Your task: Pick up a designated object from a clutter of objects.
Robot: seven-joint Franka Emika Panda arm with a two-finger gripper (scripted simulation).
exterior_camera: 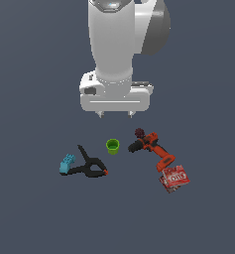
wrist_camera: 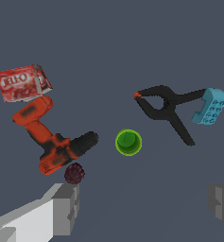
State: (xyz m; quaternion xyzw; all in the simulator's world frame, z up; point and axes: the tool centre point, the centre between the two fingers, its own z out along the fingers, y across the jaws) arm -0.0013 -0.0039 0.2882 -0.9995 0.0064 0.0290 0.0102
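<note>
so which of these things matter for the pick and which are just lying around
Job: green cup, standing upright with nothing touching it; gripper, open, above it.

Lying about: blue brick, black clamp, orange drill, red box, dark berry.

Clear gaps round cup (exterior_camera: 112, 146) (drill (exterior_camera: 151, 147) nearest)

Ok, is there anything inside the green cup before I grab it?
The wrist view looks straight down into the green cup: only its green floor shows, nothing inside. The exterior view shows just its rim and side. What lies beneath the cup is covered.
</note>
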